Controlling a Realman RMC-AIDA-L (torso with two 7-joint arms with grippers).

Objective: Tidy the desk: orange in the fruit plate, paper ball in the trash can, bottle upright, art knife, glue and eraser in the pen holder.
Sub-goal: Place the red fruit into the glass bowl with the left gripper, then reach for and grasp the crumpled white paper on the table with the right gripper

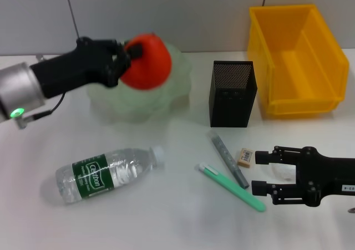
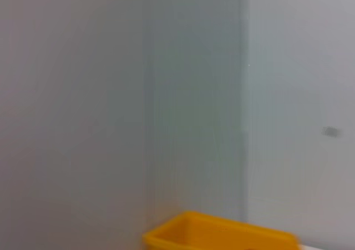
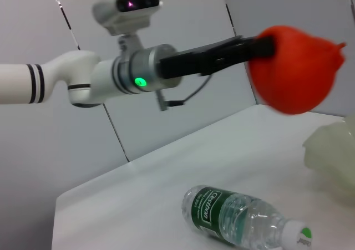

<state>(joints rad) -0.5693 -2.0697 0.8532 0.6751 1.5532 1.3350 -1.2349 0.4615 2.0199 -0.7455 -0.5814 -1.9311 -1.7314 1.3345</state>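
Note:
My left gripper (image 1: 132,51) is shut on the red-orange orange (image 1: 147,62) and holds it above the pale-green ruffled fruit plate (image 1: 176,86); the orange also shows in the right wrist view (image 3: 294,70). The bottle (image 1: 105,173) lies on its side at the front left of the desk (image 1: 166,217), and it shows in the right wrist view (image 3: 244,219). The beige eraser (image 1: 246,157), a grey stick (image 1: 227,158) and a green art knife (image 1: 230,186) lie near my open right gripper (image 1: 259,172). The black mesh pen holder (image 1: 233,93) stands beside the yellow trash can (image 1: 297,59). A white paper ball shows between my right gripper's open fingers.
The trash can's rim shows in the left wrist view (image 2: 222,236) against a grey wall. The fruit plate's edge shows in the right wrist view (image 3: 333,150). The wall runs close behind the desk.

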